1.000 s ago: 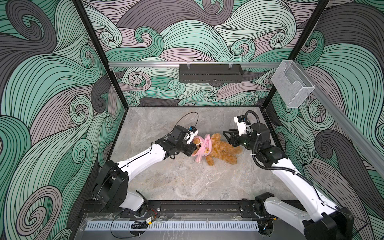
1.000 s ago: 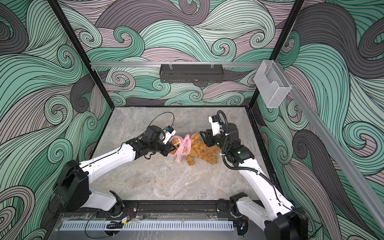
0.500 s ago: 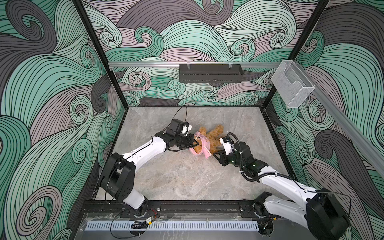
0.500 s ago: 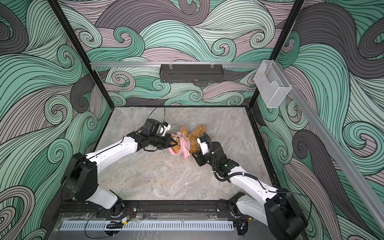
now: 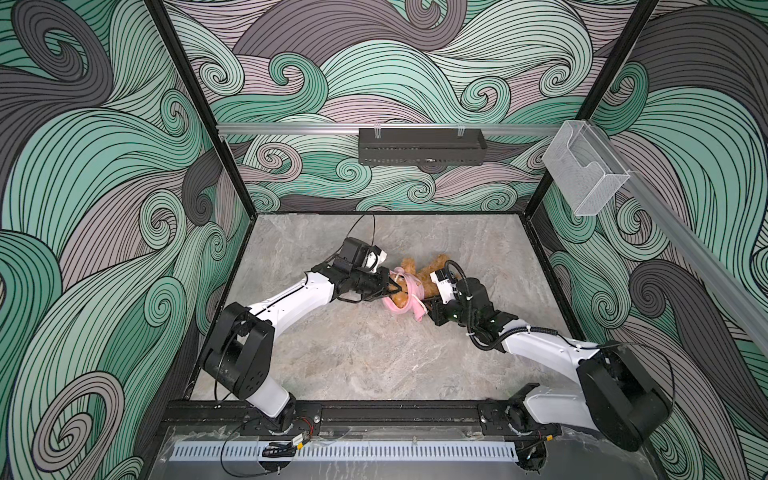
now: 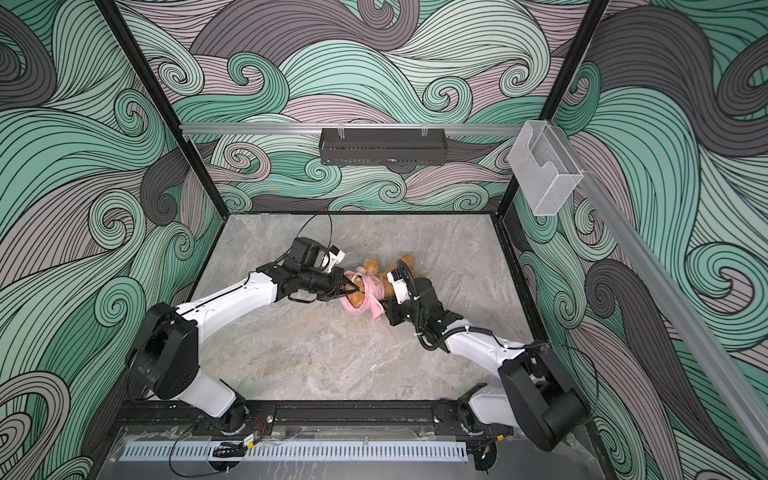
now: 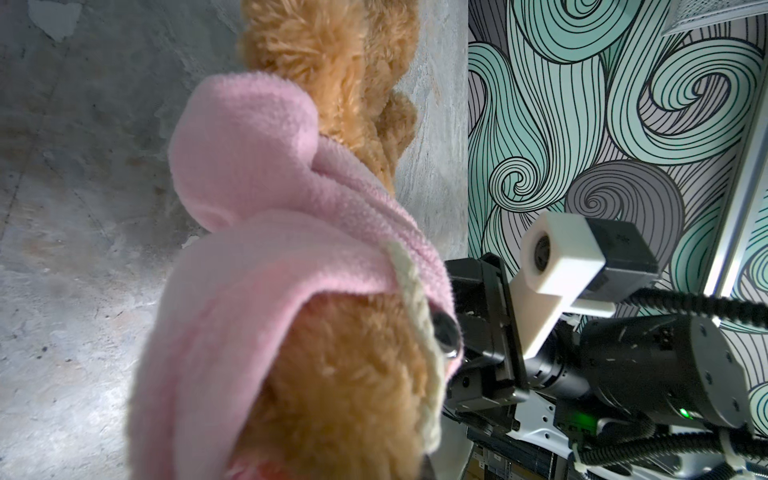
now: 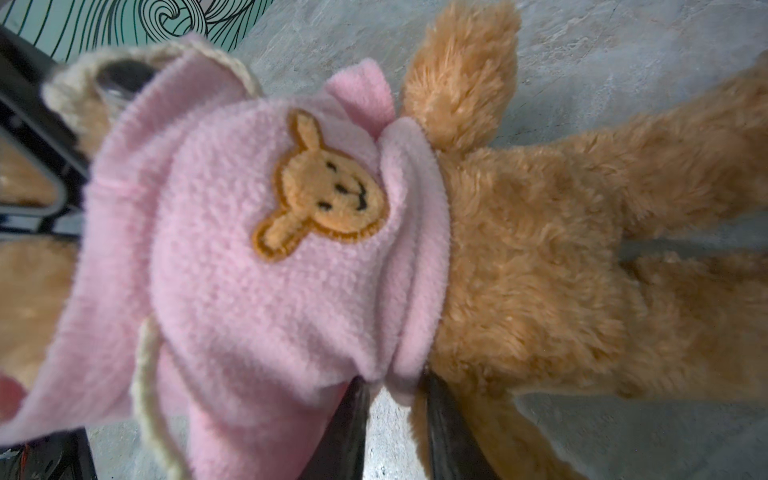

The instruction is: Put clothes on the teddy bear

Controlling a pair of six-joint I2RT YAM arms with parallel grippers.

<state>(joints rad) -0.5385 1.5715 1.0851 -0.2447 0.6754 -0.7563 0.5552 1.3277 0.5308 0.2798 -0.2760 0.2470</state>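
Observation:
The golden-brown teddy bear lies mid-table, head toward my left arm. A pink garment with an orange bear-face patch covers its head and chest, bunched above the bare belly. My left gripper is shut at the hooded head; brown fur fills the space where its hidden jaws meet. From the near side, my right gripper is closing on the garment's rolled hem with two black fingers.
Patterned walls close in the grey stone table on three sides. A black tray hangs on the back wall and a silver wire-mesh holder on the right rail. A black rail runs along the front.
My right arm has swung from the bear's far right side round to its near side, low over the table, and its jaws have narrowed onto the hem. The bear has shifted slightly toward the back.

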